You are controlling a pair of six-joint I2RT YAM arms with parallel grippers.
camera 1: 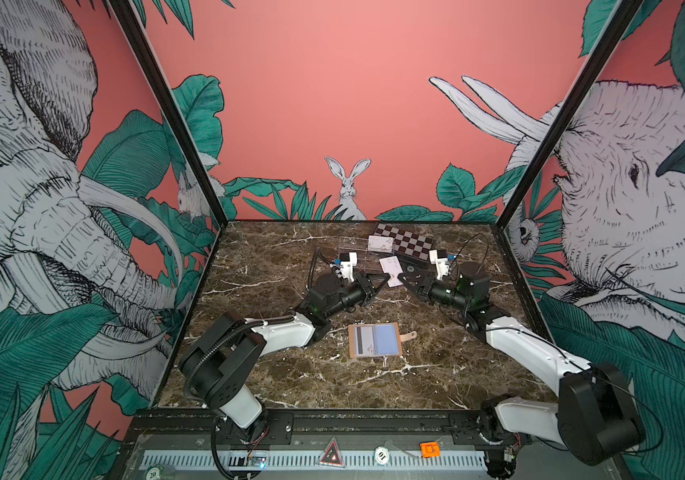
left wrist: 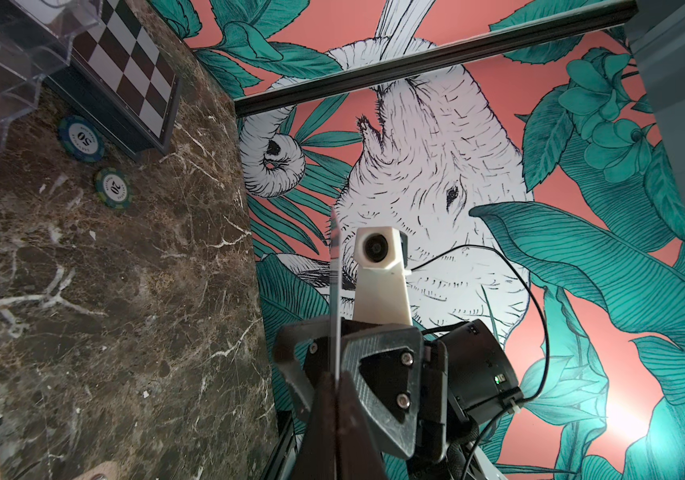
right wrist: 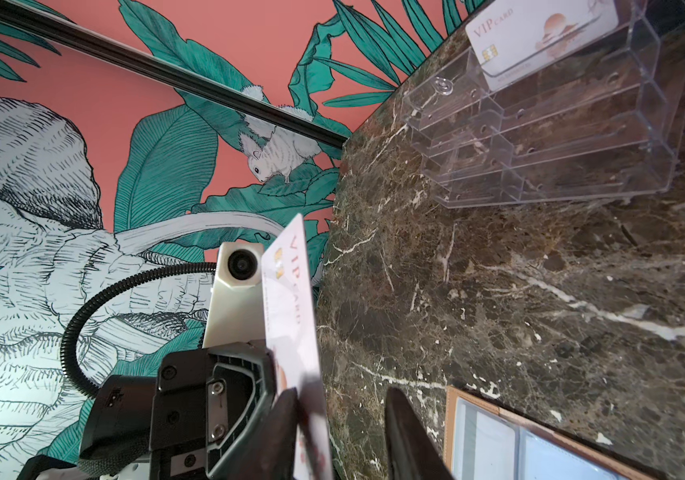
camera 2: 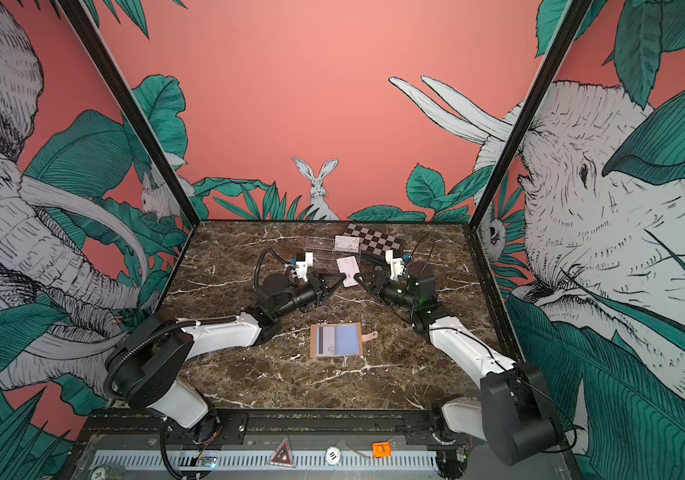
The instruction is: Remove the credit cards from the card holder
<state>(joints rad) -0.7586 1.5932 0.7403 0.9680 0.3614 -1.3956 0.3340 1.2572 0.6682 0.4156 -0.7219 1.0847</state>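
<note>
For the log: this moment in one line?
left gripper shut on credit card | right gripper open around it | card holder lying open

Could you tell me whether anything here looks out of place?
Nothing is spilled or damaged. One credit card stands on edge in mid-air, clamped in the left pincer, with the right pincer open around it. A second card sits in the clear tray.

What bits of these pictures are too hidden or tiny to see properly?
Card holder, right wrist view: cut off by the bottom edge.
Held credit card, left wrist view: seen edge-on, so its face is hidden.
Striped credit card in the holder, top view: print too small; whether cards lie beneath it cannot be told.
Tray's credit card, right wrist view: the top edge cuts it off.
</note>
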